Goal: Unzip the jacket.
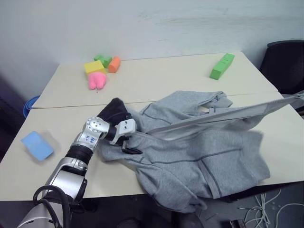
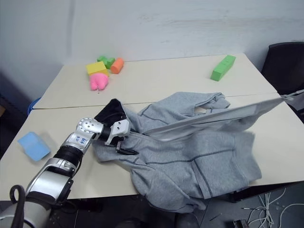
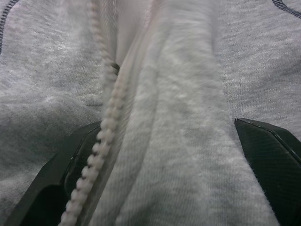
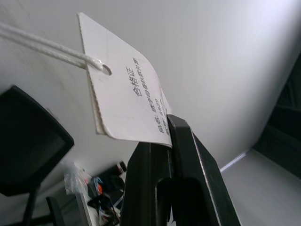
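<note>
- Left gripper (image 1: 128, 142) of two black fingers sits near the table's front left, its fingers spread wide to either side of a fold of the large light-grey fleece jacket (image 1: 204, 152); in the left wrist view the fingers (image 3: 268, 155) flank the fabric and do not pinch it.
- White plastic zip teeth (image 3: 106, 127) run up along the fold between those fingers, with the two sides of the opening parted further up.
- Jacket lies crumpled across the front right part of the pale beige table (image 1: 156, 83), its lower edge hanging over the front rim; the dark navy hood lining (image 1: 114, 110) shows just beyond the left gripper.
- One front edge of the jacket is drawn out in a taut strip (image 1: 237, 113) rising towards the right edge of the head views.
- Right gripper (image 4: 164, 141) has its fingers pressed together, clamped on the lower corner of a white paper hang tag (image 4: 124, 94) printed with small dark characters; a white string (image 4: 42, 47) passes through the tag's hole.
- Flat light-blue block (image 1: 37, 145) lies near the table's left edge.
- Far left of the table: pink foam shape (image 1: 96, 80), yellow block (image 1: 93, 66), orange cylinder (image 1: 114, 64) and small green piece (image 1: 102, 59), clustered together.
- Far right: long bright-green block (image 1: 222, 65), well apart from the jacket.
- Black chair (image 1: 285, 66) stands beyond the table's right corner.
</note>
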Robot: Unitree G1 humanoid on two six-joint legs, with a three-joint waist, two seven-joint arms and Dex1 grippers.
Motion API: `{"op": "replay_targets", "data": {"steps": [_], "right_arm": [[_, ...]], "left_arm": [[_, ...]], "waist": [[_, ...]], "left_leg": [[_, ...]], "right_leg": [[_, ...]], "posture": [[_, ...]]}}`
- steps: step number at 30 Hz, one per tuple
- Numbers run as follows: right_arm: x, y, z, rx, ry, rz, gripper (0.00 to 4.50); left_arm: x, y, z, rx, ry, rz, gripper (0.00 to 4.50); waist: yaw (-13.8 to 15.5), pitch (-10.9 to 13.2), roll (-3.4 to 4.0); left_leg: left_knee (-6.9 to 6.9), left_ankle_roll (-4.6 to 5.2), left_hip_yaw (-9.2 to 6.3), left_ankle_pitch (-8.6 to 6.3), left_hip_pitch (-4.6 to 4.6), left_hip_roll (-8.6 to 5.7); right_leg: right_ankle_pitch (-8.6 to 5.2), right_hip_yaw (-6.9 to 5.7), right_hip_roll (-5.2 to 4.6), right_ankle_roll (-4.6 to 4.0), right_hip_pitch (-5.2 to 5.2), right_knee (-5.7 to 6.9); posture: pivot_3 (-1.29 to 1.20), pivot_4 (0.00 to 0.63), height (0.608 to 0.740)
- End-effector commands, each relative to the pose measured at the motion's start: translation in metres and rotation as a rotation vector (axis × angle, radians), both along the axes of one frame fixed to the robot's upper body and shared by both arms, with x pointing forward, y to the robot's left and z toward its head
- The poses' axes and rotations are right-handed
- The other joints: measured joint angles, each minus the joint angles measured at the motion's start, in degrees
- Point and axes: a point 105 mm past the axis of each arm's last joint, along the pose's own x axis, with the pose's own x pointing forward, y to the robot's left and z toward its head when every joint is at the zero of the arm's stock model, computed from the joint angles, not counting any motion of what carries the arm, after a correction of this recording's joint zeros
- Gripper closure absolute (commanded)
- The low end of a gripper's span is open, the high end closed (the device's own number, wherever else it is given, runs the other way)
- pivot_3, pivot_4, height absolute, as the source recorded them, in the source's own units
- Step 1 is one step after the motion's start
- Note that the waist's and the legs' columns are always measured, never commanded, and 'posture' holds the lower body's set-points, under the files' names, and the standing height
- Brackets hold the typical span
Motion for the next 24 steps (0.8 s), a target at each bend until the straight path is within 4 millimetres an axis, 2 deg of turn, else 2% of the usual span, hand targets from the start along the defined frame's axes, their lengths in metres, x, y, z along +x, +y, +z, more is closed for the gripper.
{"op": "replay_targets", "data": {"steps": [1,3,7,11,14,18,22,24], "right_arm": [[0.016,-0.01,-0.022,0.147,0.176,0.021,4.49],[0.014,-0.019,-0.027,0.242,0.151,0.008,4.49],[0.005,-0.025,-0.061,0.349,0.235,0.007,4.49],[-0.009,-0.019,-0.1,0.507,0.335,0.108,3.62],[-0.022,-0.013,-0.115,0.536,0.412,0.143,2.65],[-0.051,0.026,-0.132,0.667,0.582,0.414,1.33],[-0.069,0.062,-0.125,0.723,0.591,0.609,0.03],[-0.081,0.101,-0.13,0.719,0.656,0.8,0.03]], "left_arm": [[-0.042,0.048,-0.084,0.317,0.265,0.046,0.0],[-0.04,0.046,-0.083,0.299,0.256,0.048,0.0],[-0.031,0.024,-0.064,0.111,0.227,0.063,0.0],[-0.021,0.01,-0.026,-0.108,0.196,0.071,0.0],[-0.023,0.01,-0.005,-0.166,0.18,0.034,0.0],[-0.036,0.018,0.042,-0.296,0.174,-0.035,0.0],[-0.046,0.032,0.061,-0.314,0.169,-0.036,0.0],[-0.051,0.044,0.063,-0.289,0.13,-0.031,0.0]], "waist": [[0.0,-0.1,-0.21],[0.2,-0.1,-0.2],[0.5,-0.1,-0.13],[0.8,0.1,-0.27],[1.2,0.4,-0.4],[1.5,1.4,-0.38],[1.7,2.2,-1.11],[1.8,2.4,-1.4]], "left_leg": [[-0.2,-0.05,0.01,0.08,0.18,-0.01],[-0.32,-0.06,0.01,0.09,0.32,0.01],[-0.53,-0.21,-0.05,0.19,0.29,0.06],[-0.54,-0.23,-0.13,0.21,0.12,0.07],[-0.33,-0.23,-0.16,0.28,-0.43,0.02],[-0.34,-0.24,-0.08,0.38,-0.82,0.04],[-0.07,-0.25,-0.25,0.42,-1.36,0.12],[0.03,-0.16,-0.28,0.37,-1.46,0.08]], "right_leg": [[-0.02,0.0,0.0,-0.04,0.11,-0.04],[-0.09,-0.01,0.0,-0.15,0.2,-0.04],[-0.19,-0.09,0.0,-0.33,0.02,0.08],[-0.2,-0.15,0.0,-0.34,-0.12,0.09],[-0.19,-0.17,0.0,-0.32,-0.9,0.26],[-0.18,-0.25,0.13,-0.31,-1.26,0.27],[-0.18,-0.38,0.22,-0.32,-1.57,0.3],[-0.17,-0.38,0.13,-0.29,-1.62,0.32]], "posture": [[0.0,0.15,0.74],[0.0,0.15,0.74],[0.0,0.15,0.74],[0.0,0.15,0.74],[0.0,0.15,0.74],[0.0,0.15,0.74],[0.0,0.15,0.74],[0.0,0.15,0.74]]}}
